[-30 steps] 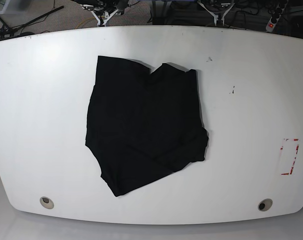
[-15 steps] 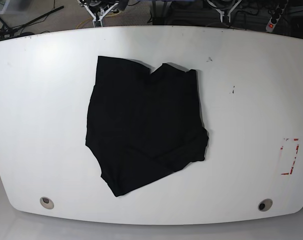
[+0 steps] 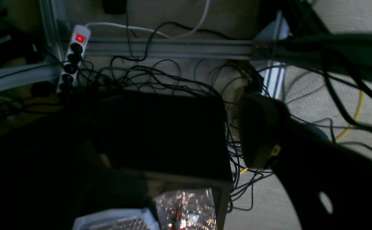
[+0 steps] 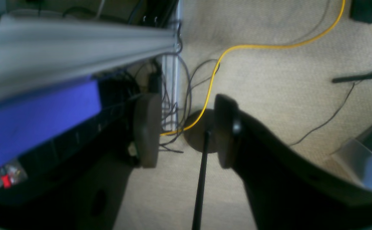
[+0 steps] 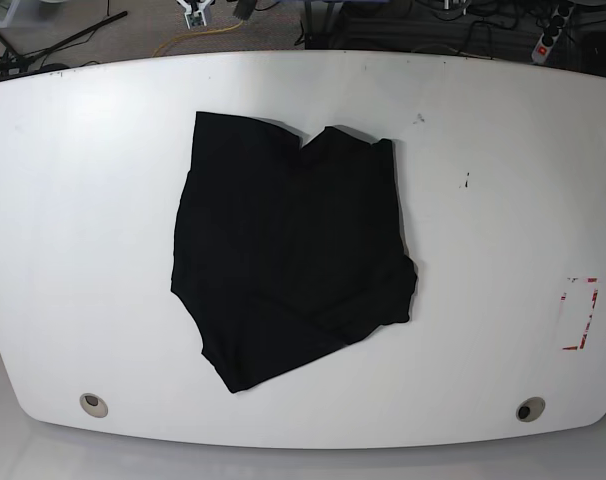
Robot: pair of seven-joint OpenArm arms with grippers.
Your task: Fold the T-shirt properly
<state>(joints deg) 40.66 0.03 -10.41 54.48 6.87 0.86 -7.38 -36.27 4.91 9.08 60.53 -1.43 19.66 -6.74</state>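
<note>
Trouble lay mostly in the shirt (image 5: 288, 250) itself, which sat near the middle of the table (image 5: 503, 200) as a lopsided bundle — notched along the far edge, one corner poking toward the near rim, a bunched lump on one side. Neither arm was over the table. The right gripper (image 4: 186, 131) hung above the floor, jaws parted around nothing; the left gripper (image 3: 173, 134) looked wide apart and empty, though only one finger showed clearly. A further fold would likely lock in those crooked edges, and a pinch at the lump might lift several layers and undo the stack.
</note>
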